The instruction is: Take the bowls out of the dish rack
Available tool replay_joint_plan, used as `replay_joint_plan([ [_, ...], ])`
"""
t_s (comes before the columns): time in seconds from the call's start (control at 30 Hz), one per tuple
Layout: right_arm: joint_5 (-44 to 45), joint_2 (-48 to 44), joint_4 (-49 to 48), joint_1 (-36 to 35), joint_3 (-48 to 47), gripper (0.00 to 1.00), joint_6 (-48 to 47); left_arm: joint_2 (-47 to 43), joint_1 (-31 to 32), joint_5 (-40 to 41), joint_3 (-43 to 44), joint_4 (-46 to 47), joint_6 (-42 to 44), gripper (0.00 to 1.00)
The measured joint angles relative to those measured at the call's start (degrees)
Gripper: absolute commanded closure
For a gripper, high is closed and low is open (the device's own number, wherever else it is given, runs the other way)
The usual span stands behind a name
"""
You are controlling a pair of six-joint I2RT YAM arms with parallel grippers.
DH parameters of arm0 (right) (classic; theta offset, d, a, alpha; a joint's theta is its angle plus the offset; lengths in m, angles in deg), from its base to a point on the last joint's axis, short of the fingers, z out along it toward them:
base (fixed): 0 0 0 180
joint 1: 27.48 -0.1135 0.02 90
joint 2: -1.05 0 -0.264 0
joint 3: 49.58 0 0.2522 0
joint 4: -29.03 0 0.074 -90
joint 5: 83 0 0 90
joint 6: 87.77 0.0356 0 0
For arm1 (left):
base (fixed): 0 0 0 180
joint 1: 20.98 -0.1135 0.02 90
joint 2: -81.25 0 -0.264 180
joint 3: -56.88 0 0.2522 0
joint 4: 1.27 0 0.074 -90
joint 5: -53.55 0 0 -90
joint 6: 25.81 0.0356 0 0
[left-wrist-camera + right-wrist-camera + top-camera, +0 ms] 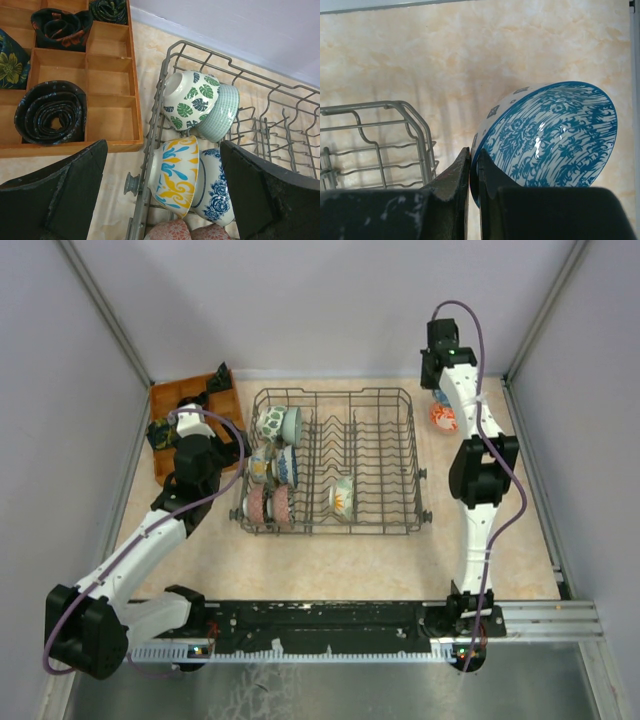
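Note:
The dark grey wire dish rack (370,455) stands mid-table. Several bowls stand on edge in its left part: a green-leaf bowl (190,97), a teal bowl (220,115), a yellow-and-blue bowl (177,175), a blue floral bowl (215,190) and two pink-speckled bowls (270,507). One mostly white bowl (342,497) stands further right. My left gripper (164,150) is open, hovering near the rack's left edge, beside the tray. My right gripper (475,160) is shut on the rim of a blue-patterned bowl (555,135), held beyond the rack's far right corner (415,120). A red-orange bowl (443,418) sits on the table there.
An orange-brown compartment tray (107,75) with rolled dark cloths (50,112) lies left of the rack. Walls enclose the table at the back and sides; the right arm (480,475) stretches along the rack's right side.

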Motion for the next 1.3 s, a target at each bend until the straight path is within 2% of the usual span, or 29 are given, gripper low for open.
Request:
replay_joint_plan([
  [0.47,2.3,1.1,2.2,0.9,0.1,1.0,-1.5,0.0,0.0,0.0,0.0,0.0,0.0,0.01],
  [1.3,0.9,6.7,1.9,1.9,2.0,1.0,-1.4,-0.1,0.0,0.7,0.0,0.0,0.0,0.01],
])
